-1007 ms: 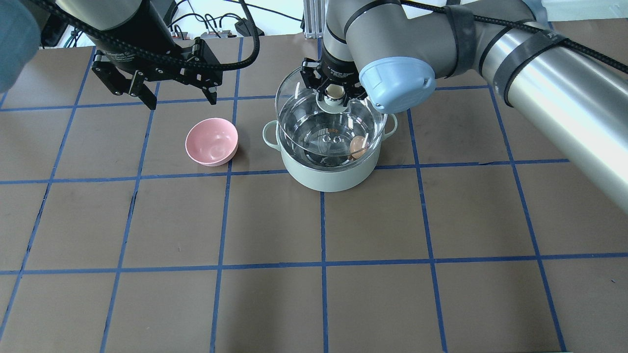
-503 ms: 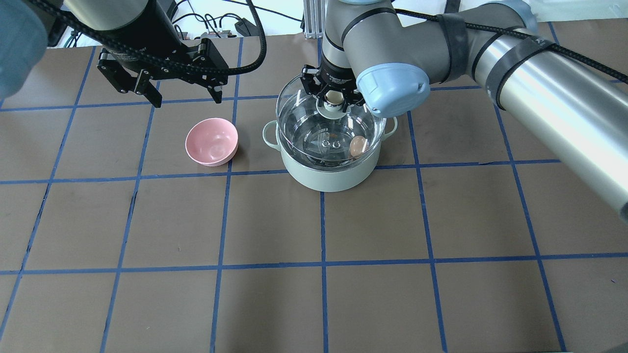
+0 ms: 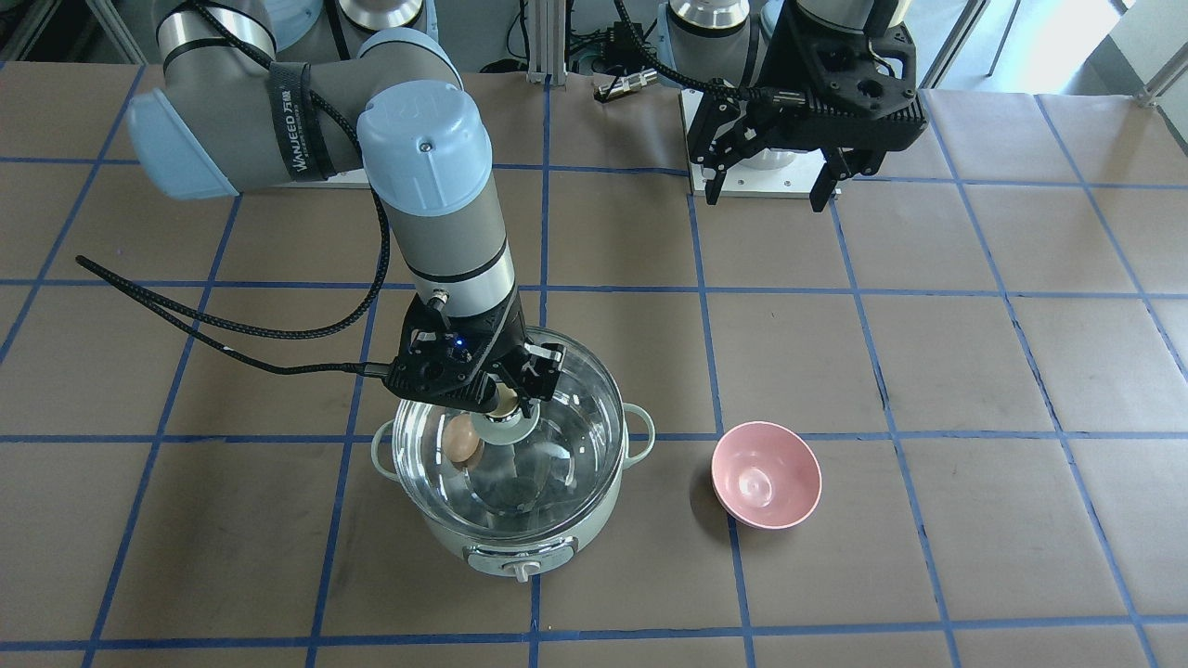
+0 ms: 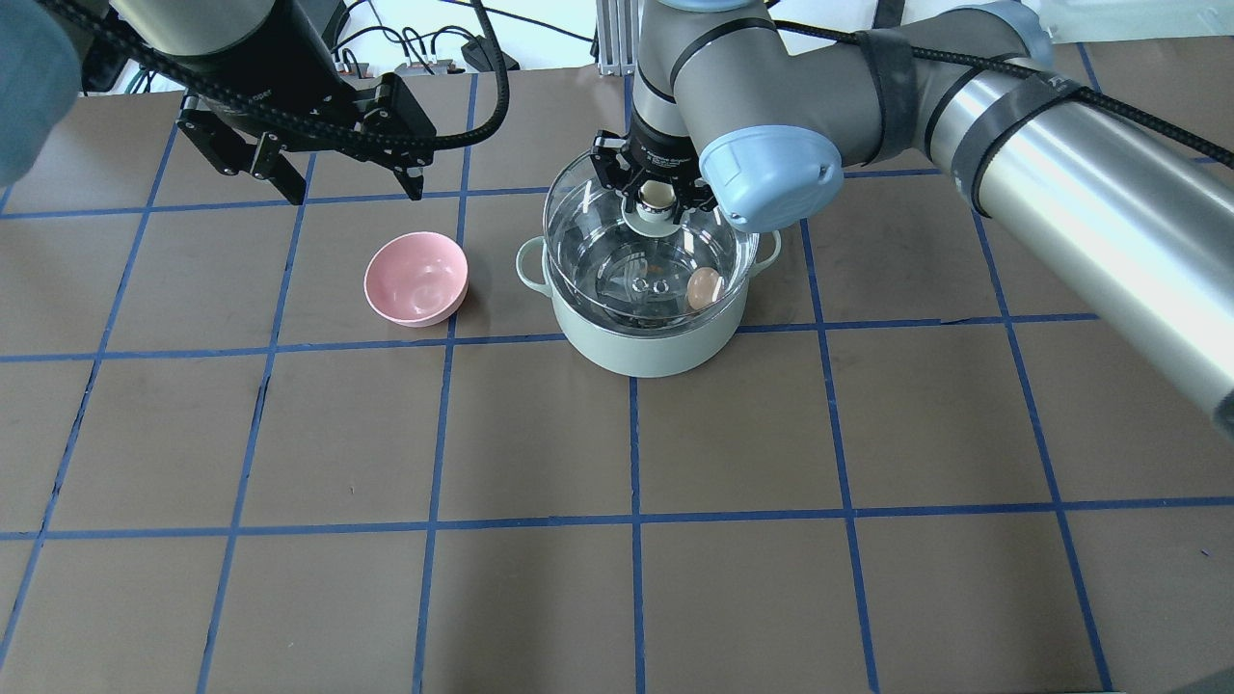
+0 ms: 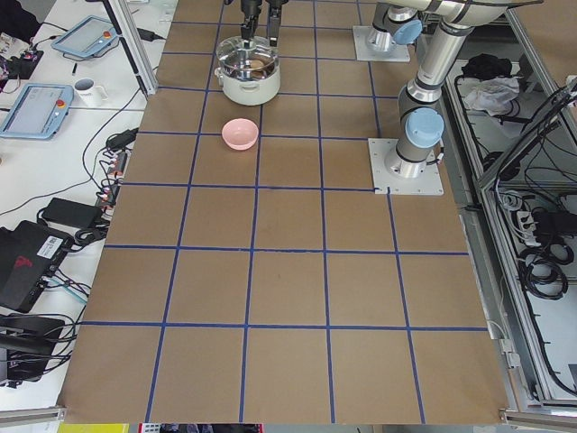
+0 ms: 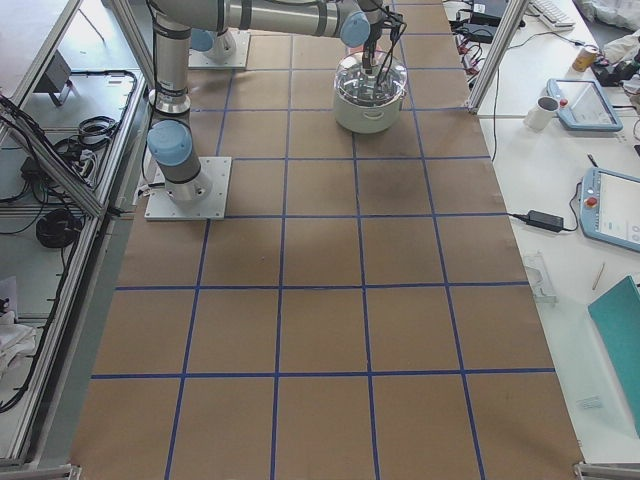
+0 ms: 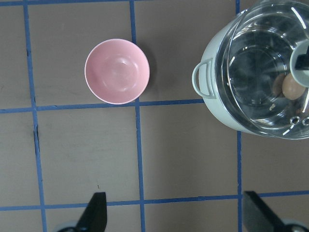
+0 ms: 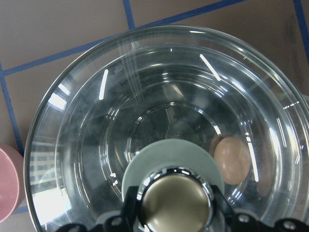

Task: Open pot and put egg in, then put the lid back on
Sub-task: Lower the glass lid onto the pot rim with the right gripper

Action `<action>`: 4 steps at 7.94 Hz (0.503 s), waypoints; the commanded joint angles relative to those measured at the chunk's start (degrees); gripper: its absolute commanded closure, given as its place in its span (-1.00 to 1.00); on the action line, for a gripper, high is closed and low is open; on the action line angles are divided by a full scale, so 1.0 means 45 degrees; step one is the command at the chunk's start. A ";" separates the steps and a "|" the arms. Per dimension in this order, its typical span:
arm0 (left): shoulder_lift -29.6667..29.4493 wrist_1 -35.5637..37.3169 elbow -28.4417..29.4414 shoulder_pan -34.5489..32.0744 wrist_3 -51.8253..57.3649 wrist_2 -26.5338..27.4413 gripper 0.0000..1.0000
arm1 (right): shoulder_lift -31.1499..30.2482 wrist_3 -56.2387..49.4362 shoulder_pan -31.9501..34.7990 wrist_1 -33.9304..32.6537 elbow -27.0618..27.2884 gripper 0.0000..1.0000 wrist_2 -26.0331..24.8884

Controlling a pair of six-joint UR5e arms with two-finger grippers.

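One egg [image 4: 705,286] inside the pot [image 4: 646,352]

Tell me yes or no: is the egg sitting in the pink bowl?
No, the egg lies inside the pot, seen through the glass lid, while the pink bowl stands apart beside it.

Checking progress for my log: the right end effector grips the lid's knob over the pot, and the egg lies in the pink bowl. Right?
No: the egg lies inside the pot, as the overhead exterior view shows; the pink bowl is empty. The rest holds.
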 commanded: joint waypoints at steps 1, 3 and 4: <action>0.0000 -0.0059 0.0041 0.0109 0.0185 0.0540 -1.00 | -0.0027 0.0063 0.0019 0.0118 0.0015 1.00 0.0062; 0.0000 -0.0060 0.0022 0.0168 0.0184 0.0540 -1.00 | -0.0066 0.0434 0.0038 0.0216 0.0015 1.00 0.0082; 0.0000 -0.0098 0.0002 0.0149 0.0184 0.0540 -1.00 | -0.0047 0.0454 0.0038 0.0216 0.0015 1.00 0.0140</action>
